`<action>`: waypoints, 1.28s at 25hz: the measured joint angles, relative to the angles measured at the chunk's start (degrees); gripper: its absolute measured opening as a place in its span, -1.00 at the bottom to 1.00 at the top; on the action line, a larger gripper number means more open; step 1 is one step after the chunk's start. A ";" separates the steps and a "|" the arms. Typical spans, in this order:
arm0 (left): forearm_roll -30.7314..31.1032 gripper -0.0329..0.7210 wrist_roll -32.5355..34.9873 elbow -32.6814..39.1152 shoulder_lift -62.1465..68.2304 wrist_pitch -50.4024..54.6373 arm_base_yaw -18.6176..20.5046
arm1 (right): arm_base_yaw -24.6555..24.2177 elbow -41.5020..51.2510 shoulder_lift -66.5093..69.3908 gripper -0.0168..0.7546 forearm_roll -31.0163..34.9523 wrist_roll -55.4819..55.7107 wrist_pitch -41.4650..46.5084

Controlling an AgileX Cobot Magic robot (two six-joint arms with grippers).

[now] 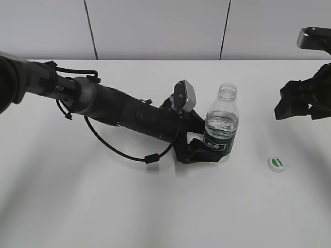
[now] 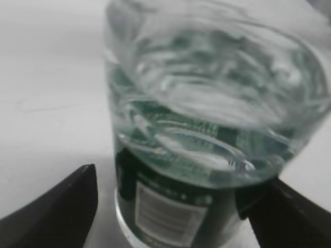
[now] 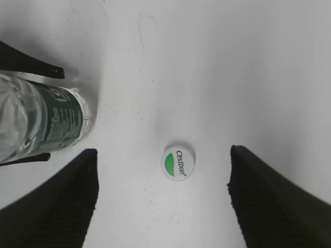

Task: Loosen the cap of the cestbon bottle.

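Right gripper (image 3: 161, 199) jaws wide, cap (image 3: 178, 162) on table between.

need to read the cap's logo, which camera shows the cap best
The right wrist view: the cap lies top-up on the table between the open right end effector's fingers, green mark and lettering legible. The exterior view shows it small, right of the bottle. The left wrist view misses it.

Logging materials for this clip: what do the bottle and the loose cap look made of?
Cestbon bottle: clear, glossy thin plastic, probably; water and the green label show through its ribbed wall. Cap: opaque white plastic, seemingly smooth-topped, with a printed green mark, lying on the table.
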 joint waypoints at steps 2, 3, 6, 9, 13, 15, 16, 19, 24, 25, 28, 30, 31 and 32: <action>2.34 0.92 -1.64 0.00 -0.48 -0.07 0.70 | 0.00 0.00 -0.57 0.58 0.00 0.00 0.48; 3.76 0.92 -2.52 0.00 -0.76 -0.13 1.01 | 0.00 0.00 -0.88 0.58 0.00 0.00 0.56; 7.71 0.91 -4.78 0.00 -1.68 -0.41 1.77 | 0.00 0.00 -1.77 0.58 0.00 0.00 0.68; 12.67 0.91 -7.55 0.00 -2.83 -1.32 2.14 | 0.00 0.00 -2.43 0.58 0.02 0.00 0.94; 18.79 0.90 -11.87 0.00 -4.84 -3.51 2.29 | 0.00 0.00 -4.12 0.58 0.02 0.00 2.19; 21.52 0.89 -13.98 0.00 -5.99 -4.83 2.39 | 0.00 0.00 -5.46 0.58 0.02 0.00 3.44; 22.44 0.89 -14.92 0.00 -6.49 -5.49 2.51 | 0.00 0.00 -6.31 0.57 0.02 0.00 4.21; 27.03 0.88 -18.47 0.00 -7.86 -6.81 2.89 | 0.00 0.00 -9.07 0.57 0.02 -0.97 7.61; 37.35 0.87 -28.95 0.00 -10.33 -9.07 2.95 | 0.00 0.00 -14.65 0.57 0.25 -2.19 12.47; 39.51 0.87 -31.21 0.00 -10.95 -9.32 2.95 | 0.00 0.00 -15.80 0.57 0.27 -2.34 13.74; 45.98 0.86 -38.36 0.00 -12.84 -9.38 2.95 | 0.00 0.00 -19.12 0.57 0.37 -2.74 16.81; 49.91 0.85 -43.43 0.00 -14.09 -10.38 2.95 | 0.00 0.09 -21.57 0.57 0.42 -2.79 18.30; 52.11 0.84 -46.54 0.00 -14.86 -10.89 2.95 | 0.00 0.33 -23.08 0.57 0.42 -2.81 18.74; 54.36 0.84 -49.79 0.05 -15.58 -11.14 2.95 | 0.00 0.73 -24.67 0.57 0.42 -2.86 18.99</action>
